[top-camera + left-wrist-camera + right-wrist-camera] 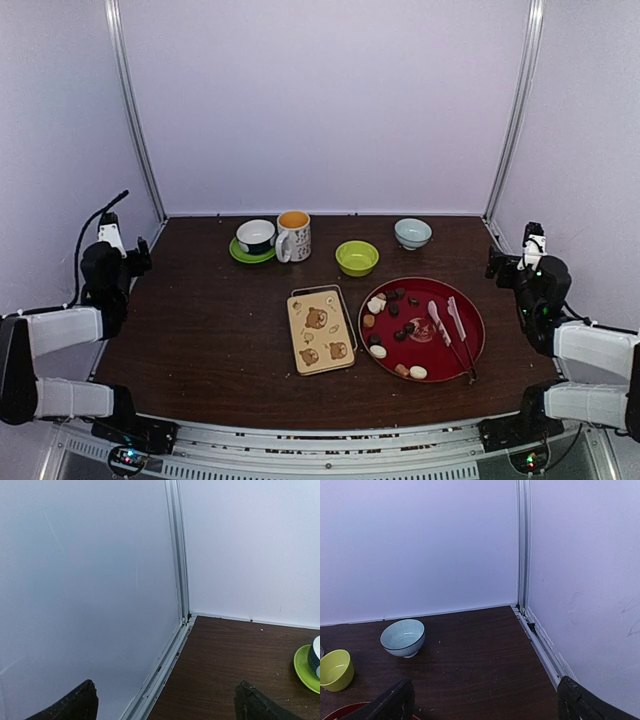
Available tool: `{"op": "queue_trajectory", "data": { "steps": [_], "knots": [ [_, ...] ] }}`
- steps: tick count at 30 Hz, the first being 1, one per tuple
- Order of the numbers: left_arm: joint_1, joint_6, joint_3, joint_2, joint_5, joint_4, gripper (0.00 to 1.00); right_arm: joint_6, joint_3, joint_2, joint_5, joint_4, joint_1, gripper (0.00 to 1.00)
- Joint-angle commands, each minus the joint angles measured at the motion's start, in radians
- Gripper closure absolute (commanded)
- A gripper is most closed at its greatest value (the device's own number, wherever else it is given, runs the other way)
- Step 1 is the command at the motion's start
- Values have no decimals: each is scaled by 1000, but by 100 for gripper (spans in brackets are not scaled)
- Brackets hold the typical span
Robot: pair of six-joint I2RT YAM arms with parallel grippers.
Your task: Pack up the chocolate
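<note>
**Left end effector** (135,258): raised at the left edge of the bench (200,340), by the left wall. In your left wrist view its fingers (75,704) stand spread wide with nothing between them. They face the far-left corner.

**Open bench:** a broad bare stretch of dark wood runs from the left edge to the tin.

**Far row, left to right:**
- A cup on a green saucer (255,238), just beside a mug (293,236). The cup and mug look to be touching.
- A lime bowl (357,257), set slightly nearer than the others.
- A pale blue bowl (412,232) close to the far wall, apart from its neighbours.

**Tin with bear pictures** (320,330): lies flat near the centre. Its right edge is just beside the red plate (445,290).

**The chocolate** (393,310): scattered on the left half of the red plate, mostly dark, with a few cream or tan pieces.

**Tongs** (457,320): on the plate's right half, tips at its near rim.

**Margins:** bare bench lies between the plate's rim and the near edge and the right edge.

**Right end effector** (497,265): raised at the right edge. In your right wrist view its fingers (390,702) are held wide apart and hold nothing. They point at the far-right corner.
</note>
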Motion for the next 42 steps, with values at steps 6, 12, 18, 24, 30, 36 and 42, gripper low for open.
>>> {"op": "queue_trajectory", "data": {
  "steps": [6,12,18,24,30,36,42],
  "knots": [
    [7,-76,0,-150,160,-207,2,227,86,-86,126,-224,7,0],
    [7,-197,-1,-261,290,-346,2,315,191,-113,91,-488,6,0],
    [6,-293,91,-279,410,-542,2,328,261,-122,21,-647,4,0],
    [7,-523,58,-192,646,-474,2,359,346,-99,-92,-826,5,0],
    [-33,-594,46,-70,955,-398,9,285,441,-11,-219,-1032,33,0],
    [-279,-638,39,-43,889,-404,11,278,466,50,-191,-1160,136,0],
    [-449,-737,46,35,816,-321,13,334,440,50,-148,-1220,267,1]
  ]
}}
